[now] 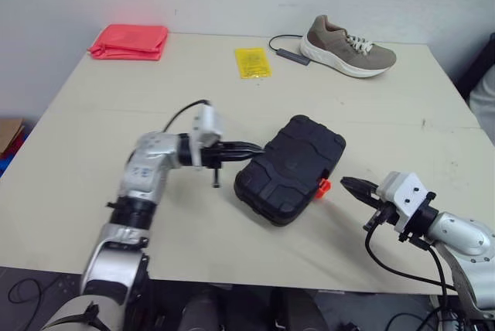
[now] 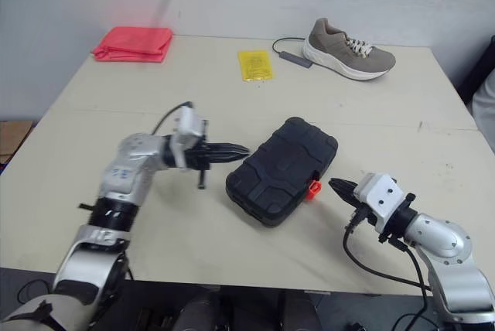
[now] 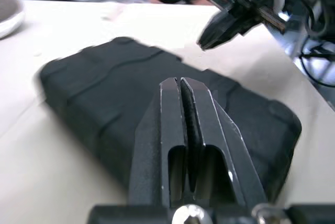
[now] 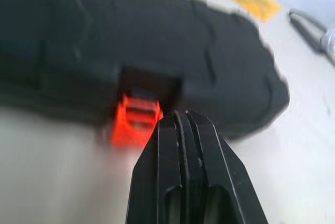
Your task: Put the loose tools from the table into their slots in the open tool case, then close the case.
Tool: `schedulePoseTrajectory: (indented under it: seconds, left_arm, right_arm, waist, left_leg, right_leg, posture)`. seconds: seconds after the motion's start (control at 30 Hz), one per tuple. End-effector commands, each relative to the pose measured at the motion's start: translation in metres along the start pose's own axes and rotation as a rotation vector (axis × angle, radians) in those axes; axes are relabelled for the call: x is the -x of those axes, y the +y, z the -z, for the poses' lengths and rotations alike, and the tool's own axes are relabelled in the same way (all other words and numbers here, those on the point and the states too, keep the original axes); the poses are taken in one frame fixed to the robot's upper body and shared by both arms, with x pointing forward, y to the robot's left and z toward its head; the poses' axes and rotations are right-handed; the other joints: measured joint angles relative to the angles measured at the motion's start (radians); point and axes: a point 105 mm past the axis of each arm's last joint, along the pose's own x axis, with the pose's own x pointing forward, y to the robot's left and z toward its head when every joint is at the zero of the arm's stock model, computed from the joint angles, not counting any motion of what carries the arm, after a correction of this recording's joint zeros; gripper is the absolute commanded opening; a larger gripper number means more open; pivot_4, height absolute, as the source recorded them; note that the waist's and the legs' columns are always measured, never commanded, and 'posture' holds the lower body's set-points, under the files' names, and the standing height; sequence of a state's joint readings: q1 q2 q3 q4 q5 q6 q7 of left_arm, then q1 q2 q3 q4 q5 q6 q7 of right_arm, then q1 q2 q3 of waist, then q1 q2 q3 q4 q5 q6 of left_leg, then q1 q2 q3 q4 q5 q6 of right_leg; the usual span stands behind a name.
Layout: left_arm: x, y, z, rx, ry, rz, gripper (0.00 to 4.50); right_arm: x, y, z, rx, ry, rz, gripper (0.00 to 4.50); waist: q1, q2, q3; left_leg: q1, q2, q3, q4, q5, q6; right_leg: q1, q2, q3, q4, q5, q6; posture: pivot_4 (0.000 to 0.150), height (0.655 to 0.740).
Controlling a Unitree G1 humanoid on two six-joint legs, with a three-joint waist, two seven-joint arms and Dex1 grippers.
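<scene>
The black tool case [image 1: 290, 168] lies shut in the middle of the table, lid down, with an orange latch [image 1: 322, 187] sticking out of its right side. My left gripper [image 1: 261, 148] is shut and its tip is moving in the air above the case's left edge; in the left wrist view its fingers [image 3: 183, 109] press together over the lid [image 3: 120, 82]. My right gripper [image 1: 345, 183] is shut, with its tip a short way right of the latch; the right wrist view shows the latch [image 4: 135, 120] just beyond its fingers [image 4: 180, 145].
A beige shoe [image 1: 346, 46] and a grey cable plug [image 1: 292, 56] lie at the far right of the table. A yellow packet [image 1: 252, 62] sits at the far middle and a red folded cloth [image 1: 130, 41] at the far left corner.
</scene>
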State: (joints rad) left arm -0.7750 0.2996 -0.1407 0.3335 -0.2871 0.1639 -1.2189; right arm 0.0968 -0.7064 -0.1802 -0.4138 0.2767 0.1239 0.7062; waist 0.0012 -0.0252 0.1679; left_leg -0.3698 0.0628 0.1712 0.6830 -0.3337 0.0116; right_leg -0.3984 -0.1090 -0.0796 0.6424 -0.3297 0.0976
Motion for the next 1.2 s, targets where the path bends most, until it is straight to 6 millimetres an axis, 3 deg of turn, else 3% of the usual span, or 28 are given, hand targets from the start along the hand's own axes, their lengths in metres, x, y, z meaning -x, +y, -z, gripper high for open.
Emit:
schedulePoseTrajectory:
  seconds: [0.03, 0.1, 0.2, 0.33, 0.5, 0.67, 0.87, 1.07, 1.2]
  left_arm:
    - [-0.033, 0.005, 0.006, -0.039, 0.092, 0.024, 0.06]
    - [-0.045, 0.002, 0.013, -0.085, 0.161, 0.078, 0.06]
    - [-0.068, 0.007, 0.003, -0.176, 0.136, 0.054, 0.06]
    - [-0.080, 0.006, 0.012, -0.194, 0.200, 0.066, 0.06]
    - [-0.077, 0.004, 0.028, -0.142, 0.264, 0.066, 0.06]
    - [-0.068, 0.007, 0.033, -0.121, 0.283, 0.035, 0.06]
    - [-0.061, 0.008, 0.046, -0.076, 0.338, 0.018, 0.06]
    - [-0.055, 0.005, 0.065, -0.013, 0.423, 0.018, 0.06]
    - [-0.052, 0.000, 0.078, 0.012, 0.464, 0.031, 0.06]
  right_arm:
    - [-0.007, 0.004, -0.007, -0.010, -0.008, 0.026, 0.00]
    - [-0.011, 0.008, -0.005, -0.012, 0.005, 0.023, 0.00]
    - [-0.015, 0.015, 0.002, -0.002, 0.039, 0.004, 0.00]
    - [-0.014, 0.017, 0.014, -0.011, 0.082, 0.010, 0.00]
    - [-0.003, 0.030, 0.036, -0.051, 0.168, -0.010, 0.00]
    - [0.006, 0.036, 0.046, -0.096, 0.204, -0.002, 0.00]
    - [-0.010, 0.037, 0.062, -0.164, 0.192, 0.012, 0.00]
    - [-0.040, 0.026, 0.053, -0.185, 0.074, 0.001, 0.00]
    - [-0.048, 0.030, 0.032, -0.254, -0.030, -0.063, 0.00]
  waist:
    - [-0.001, 0.000, 0.000]
    - [-0.004, 0.000, 0.000]
    - [-0.003, 0.000, 0.000]
    - [0.000, 0.000, 0.000]
    - [-0.001, 0.001, 0.000]
    - [-0.003, 0.001, 0.000]
    - [-0.006, 0.002, -0.001]
    - [-0.006, 0.003, -0.002]
    - [-0.007, 0.003, -0.004]
  left_leg:
    - [0.000, 0.000, 0.000, 0.000, 0.000, 0.000]
    - [0.000, -0.001, 0.000, 0.000, 0.000, 0.000]
    - [0.000, 0.000, 0.000, -0.001, 0.000, 0.000]
    - [-0.002, 0.001, 0.000, -0.001, 0.000, 0.000]
    - [0.000, 0.001, 0.000, -0.001, -0.001, 0.000]
    - [0.000, 0.001, -0.001, -0.001, -0.001, 0.001]
    - [0.001, 0.002, -0.001, -0.001, -0.001, 0.000]
    - [0.002, 0.002, -0.001, -0.001, -0.001, 0.000]
    - [0.002, 0.002, -0.001, -0.001, 0.000, 0.000]
  right_leg:
    - [0.000, 0.000, 0.000, -0.001, 0.000, 0.000]
    - [-0.001, 0.002, 0.000, -0.001, 0.000, 0.000]
    - [-0.001, 0.004, 0.001, -0.001, 0.000, -0.001]
    - [-0.002, 0.002, 0.001, -0.002, 0.000, -0.001]
    - [-0.001, 0.002, 0.001, -0.002, 0.000, -0.001]
    - [0.000, 0.002, 0.000, -0.001, 0.000, -0.001]
    - [0.000, 0.002, 0.000, -0.001, 0.000, -0.001]
    - [0.001, 0.003, 0.001, 0.000, 0.000, -0.001]
    - [0.001, 0.003, 0.001, 0.000, -0.001, -0.001]
  posture:
    - [0.150, 0.7400]
    - [0.150, 0.7400]
    - [0.150, 0.7400]
    - [0.150, 0.7400]
    - [0.150, 0.7400]
    - [0.150, 0.7400]
    - [0.150, 0.7400]
    - [0.150, 0.7400]
    - [0.150, 0.7400]
